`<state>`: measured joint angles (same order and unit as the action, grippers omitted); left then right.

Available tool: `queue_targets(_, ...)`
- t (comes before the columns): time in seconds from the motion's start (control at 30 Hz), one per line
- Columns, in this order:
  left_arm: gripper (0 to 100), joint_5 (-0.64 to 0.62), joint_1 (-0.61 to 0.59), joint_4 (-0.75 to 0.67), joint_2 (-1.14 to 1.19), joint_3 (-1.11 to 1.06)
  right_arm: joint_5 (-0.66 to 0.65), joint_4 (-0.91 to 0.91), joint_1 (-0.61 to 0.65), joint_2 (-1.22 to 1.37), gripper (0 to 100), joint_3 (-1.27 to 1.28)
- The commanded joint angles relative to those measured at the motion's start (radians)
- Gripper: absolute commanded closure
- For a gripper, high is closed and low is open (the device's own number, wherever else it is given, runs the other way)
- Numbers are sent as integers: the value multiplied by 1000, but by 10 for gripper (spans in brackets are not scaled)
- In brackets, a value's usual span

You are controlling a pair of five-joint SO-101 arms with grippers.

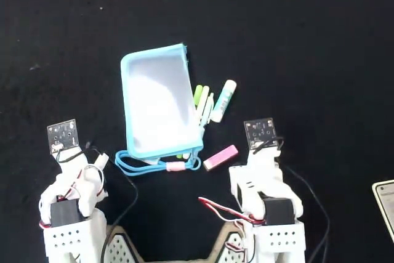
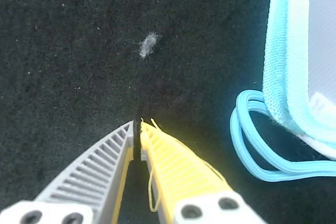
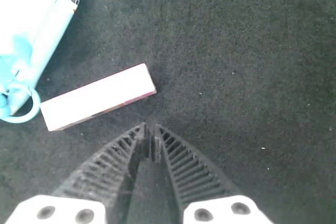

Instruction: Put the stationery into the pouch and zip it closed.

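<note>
My left end effector (image 2: 137, 127) closed by pouch (image 2: 294, 51), right end effector (image 3: 151, 129) closed by pink eraser (image 3: 97, 103), card (image 1: 385, 204) cut off at right

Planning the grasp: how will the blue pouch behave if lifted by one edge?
The pouch looks like thin fabric lying flat, so it would probably sag rather than stay stiff. Its loose cord loop may trail or snag. Pushed, it likely slides or bunches.
</note>
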<state>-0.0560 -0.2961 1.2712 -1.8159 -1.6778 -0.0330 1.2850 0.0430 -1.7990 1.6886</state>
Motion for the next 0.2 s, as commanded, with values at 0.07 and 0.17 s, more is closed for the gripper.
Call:
queue_targets(0.07, 970, 9, -10, 3, -6, -22, -8, 8, -3, -67, 981, -2)
queue_targets(0.17, 970, 9, -10, 3, -6, -22, -8, 8, -3, -67, 981, -2)
